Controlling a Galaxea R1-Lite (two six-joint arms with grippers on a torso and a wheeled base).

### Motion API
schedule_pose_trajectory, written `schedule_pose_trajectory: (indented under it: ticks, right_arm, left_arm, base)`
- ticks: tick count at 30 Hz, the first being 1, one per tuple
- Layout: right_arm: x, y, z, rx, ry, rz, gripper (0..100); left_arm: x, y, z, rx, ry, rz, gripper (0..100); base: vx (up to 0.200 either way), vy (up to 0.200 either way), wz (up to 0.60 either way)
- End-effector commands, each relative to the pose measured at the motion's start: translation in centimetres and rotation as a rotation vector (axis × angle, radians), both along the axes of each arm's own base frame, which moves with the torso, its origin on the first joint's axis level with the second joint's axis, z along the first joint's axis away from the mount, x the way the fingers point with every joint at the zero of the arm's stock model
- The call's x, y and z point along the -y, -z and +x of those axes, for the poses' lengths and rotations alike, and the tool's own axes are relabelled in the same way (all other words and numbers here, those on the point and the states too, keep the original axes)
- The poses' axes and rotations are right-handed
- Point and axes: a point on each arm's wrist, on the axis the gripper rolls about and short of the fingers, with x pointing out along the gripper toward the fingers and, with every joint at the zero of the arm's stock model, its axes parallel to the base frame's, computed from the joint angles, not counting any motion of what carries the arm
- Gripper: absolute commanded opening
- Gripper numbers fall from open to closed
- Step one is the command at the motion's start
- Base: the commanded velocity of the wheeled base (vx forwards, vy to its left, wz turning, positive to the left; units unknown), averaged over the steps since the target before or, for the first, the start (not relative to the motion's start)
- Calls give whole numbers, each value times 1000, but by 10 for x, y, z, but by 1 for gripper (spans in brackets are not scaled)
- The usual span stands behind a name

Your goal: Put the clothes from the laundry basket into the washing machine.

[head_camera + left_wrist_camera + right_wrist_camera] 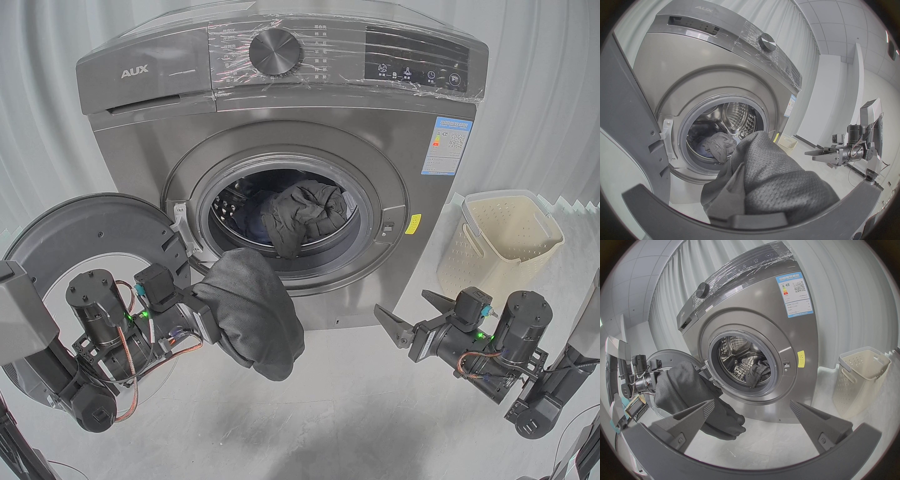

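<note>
My left gripper (pixel 207 317) grips a dark grey garment (pixel 256 312) just before the washing machine (pixel 156 144) opening; my right gripper (pixel 406 306) gapes empty.

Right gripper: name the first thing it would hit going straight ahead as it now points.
Probably the washing machine's front panel, just below the door opening. The dark garment hangs close beside that line, and depth is unclear.

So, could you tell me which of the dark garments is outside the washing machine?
The grey garment hanging from the left gripper, clear of the drum; the black garment lies inside it, draped over the rim.
</note>
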Motion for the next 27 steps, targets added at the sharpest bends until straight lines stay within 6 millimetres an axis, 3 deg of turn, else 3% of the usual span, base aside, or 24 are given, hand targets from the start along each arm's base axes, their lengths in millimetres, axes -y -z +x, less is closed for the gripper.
schedule_pose_trajectory:
  ticks: [1, 19, 23, 27]
  right_arm:
    - [0, 2, -1, -8, -1, -7, 100]
    - [-16, 6, -13, -23, -29, -14, 100]
    - [-17, 10, -18, -38, -48, -27, 100]
    - [-24, 10, -29, -42, -88, -32, 100]
  left_arm:
    - [1, 2, -1, -7, 5, 5, 0]
    - [11, 10, -2, -29, 34, 17, 0]
    - [16, 12, -5, -39, 54, 22, 0]
    - [34, 16, -16, -59, 107, 24, 0]
  base:
    - [200, 0, 0]
    - [200, 0, 0]
    - [0, 0, 0]
    - [0, 0, 0]
